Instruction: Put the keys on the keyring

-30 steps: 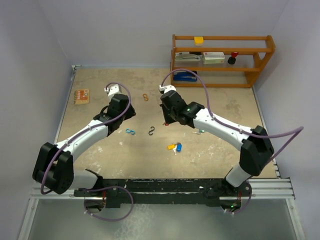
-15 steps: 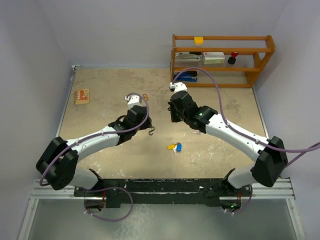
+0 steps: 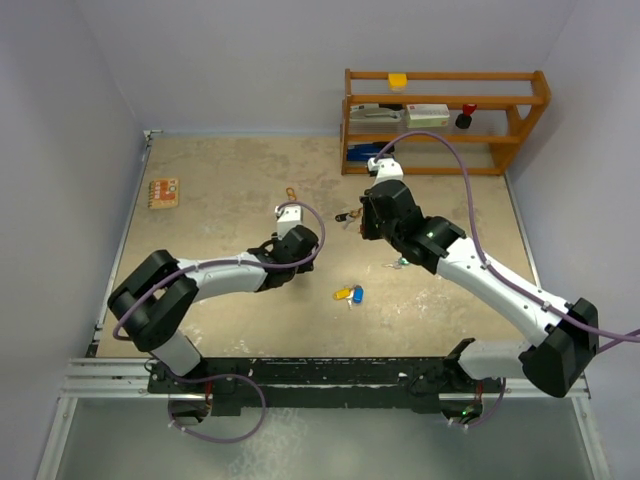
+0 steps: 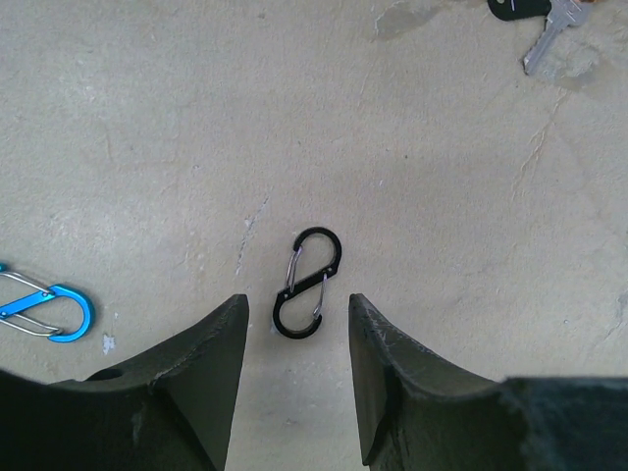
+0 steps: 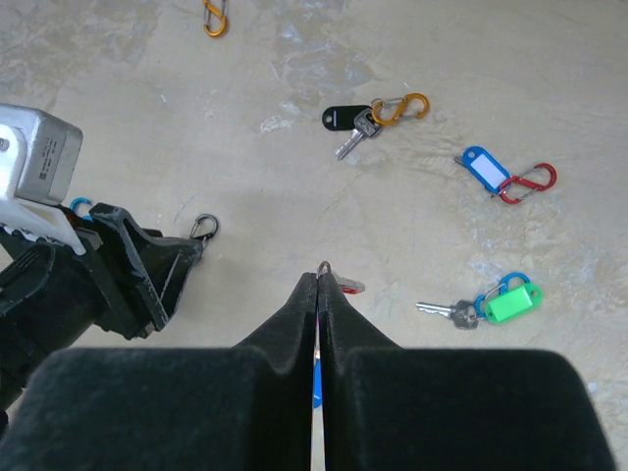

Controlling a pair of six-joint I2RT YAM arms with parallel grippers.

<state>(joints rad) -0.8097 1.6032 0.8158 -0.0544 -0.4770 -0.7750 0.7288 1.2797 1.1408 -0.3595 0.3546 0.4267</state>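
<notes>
I count five keys (image 5: 345, 118) in plain sight: one black, one green (image 5: 512, 302), one yellow (image 3: 343, 294), two blue (image 5: 484, 169) (image 3: 358, 294). Six clips (image 5: 404, 106): two orange (image 5: 212, 18), two blue (image 4: 44, 309) (image 5: 505, 285), one red (image 5: 531, 181), one black (image 4: 307, 285).

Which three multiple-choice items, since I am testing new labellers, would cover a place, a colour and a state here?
1. Where lies the black S-clip? A on a shelf; B on the table between the left tool's fingers; C in a box.
2. What colour is the key tag hooked to an orange clip? A black; B white; C pink.
3. How is the right tool? A wide open; B shut; C out of view.
B: left wrist view shows it there. A: right wrist view shows black. B: its fingers meet.
</notes>
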